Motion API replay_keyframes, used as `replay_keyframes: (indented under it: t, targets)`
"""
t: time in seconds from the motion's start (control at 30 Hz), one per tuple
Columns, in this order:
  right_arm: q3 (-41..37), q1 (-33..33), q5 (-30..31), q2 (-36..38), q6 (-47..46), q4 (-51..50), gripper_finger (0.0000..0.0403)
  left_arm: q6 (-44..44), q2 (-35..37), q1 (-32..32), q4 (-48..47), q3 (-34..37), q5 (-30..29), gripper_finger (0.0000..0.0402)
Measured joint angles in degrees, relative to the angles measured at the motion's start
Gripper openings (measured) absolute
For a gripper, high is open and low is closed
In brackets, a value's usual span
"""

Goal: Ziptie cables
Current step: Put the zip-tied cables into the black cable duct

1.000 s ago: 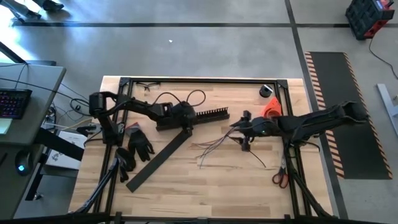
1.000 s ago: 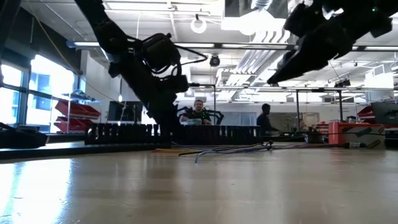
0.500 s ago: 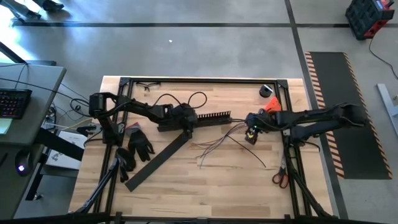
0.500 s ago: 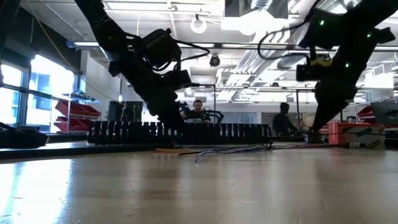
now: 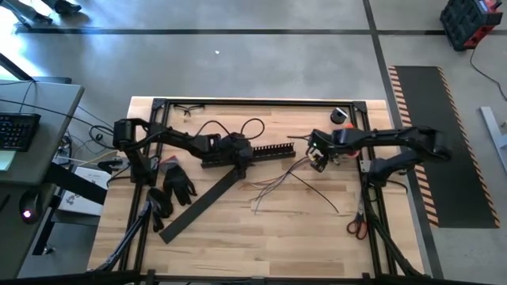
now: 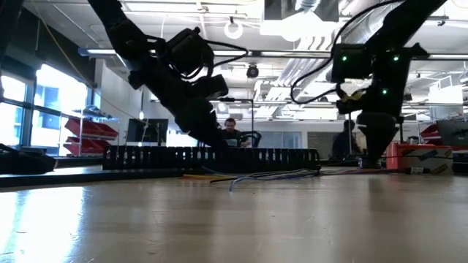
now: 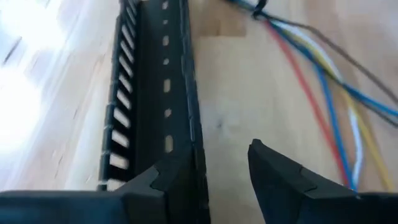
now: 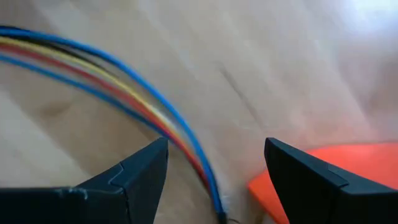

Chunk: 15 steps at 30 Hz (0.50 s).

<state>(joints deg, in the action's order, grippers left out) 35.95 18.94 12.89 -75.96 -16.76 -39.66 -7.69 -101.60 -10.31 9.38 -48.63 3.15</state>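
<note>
Two grippers empty: right gripper [image 5: 319, 161] open, just above cables [image 5: 277, 186] end; left gripper [image 5: 240, 162] parted over channel [image 5: 261, 150].

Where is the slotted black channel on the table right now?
In the high view the slotted channel lies near the table's middle, by the left pincer, with the cables spread on the wood beside it, toward the right arm.

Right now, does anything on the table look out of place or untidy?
Yes. The cables lie loose and fanned out on the wood, not bundled. A flat black strip lies askew across the table, and scissors sit at the right edge by the frame.
</note>
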Motion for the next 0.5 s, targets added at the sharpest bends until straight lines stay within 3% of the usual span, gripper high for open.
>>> replay_keyframes:
  t: [0.1,0.27,0.37,0.5]
  targets:
    - [0.4,2.7,-6.7,-2.3,2.4,0.4,0.0252,-0.1,0.0,0.8,1.7,0.0,0.8,0.0138]
    - [0.7,5.7,-8.0,-6.9,3.3,0.7,0.0243,-0.3,0.0,2.2,2.7,-0.1,0.8,0.0136]
    - [0.9,6.7,-10.4,-9.4,3.8,0.7,0.0212,-0.5,0.0,3.0,2.4,-0.9,0.8,0.0136]
    - [1.7,6.4,-12.9,-10.9,5.0,0.4,0.0141,-0.6,0.0,3.7,2.5,-2.4,0.6,0.0136]
